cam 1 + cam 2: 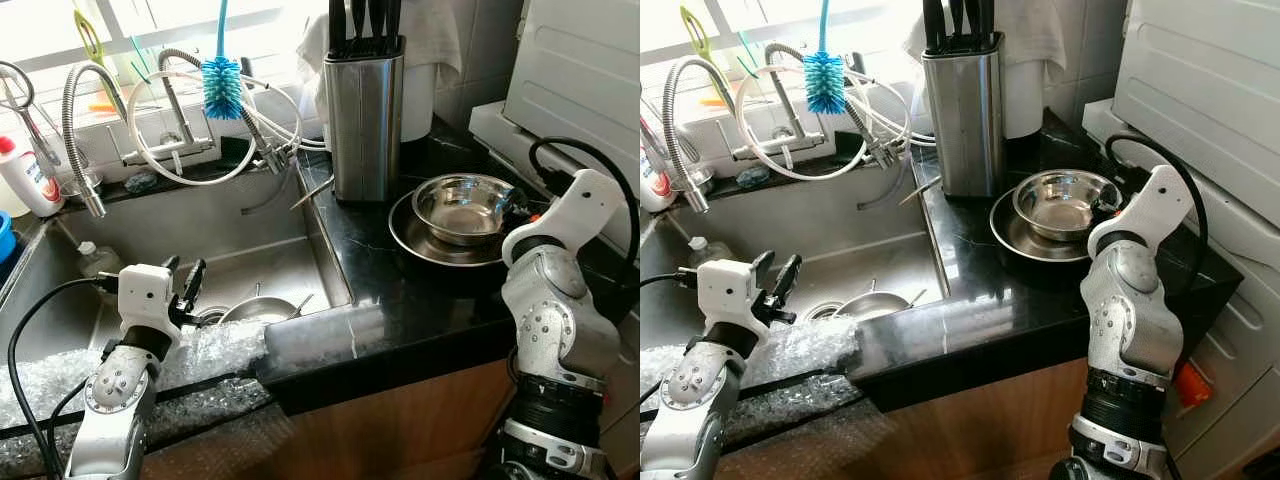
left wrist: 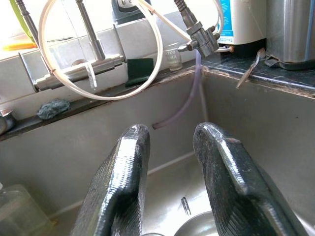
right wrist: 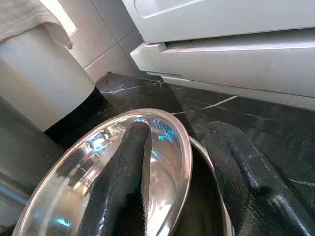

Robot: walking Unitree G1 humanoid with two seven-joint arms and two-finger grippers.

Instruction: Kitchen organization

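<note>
- Left eye view: black stone counter (image 1: 400, 290) runs from the sink's right rim to a white appliance (image 1: 590, 80) at its far right corner; front edge bare and open, back edge crowded.
- Steel sink (image 1: 190, 225) sunk at the counter's left; faucets and a looped white hose (image 1: 190, 150) along its back rim, blue bottle brush (image 1: 222, 85) hanging above. Bubble wrap (image 1: 200, 355) draped over its front rim.
- Knife block (image 1: 363, 115), upright at the counter's back edge, just beside the sink's right rim.
- Steel bowl (image 1: 465, 205) sits nested in a wider steel plate (image 1: 420, 240), right of the knife block, near the white appliance.
- Small pot lid or pan (image 1: 255, 308) lies on the sink floor near the drain.
- Right gripper (image 3: 182, 172): fingers parted, straddling the steel bowl's rim, one finger inside, one outside; whether they touch it I cannot tell.
- Left gripper (image 1: 187, 285): held over the sink's front rim, above the bubble wrap; fingers parted, holding nothing.
</note>
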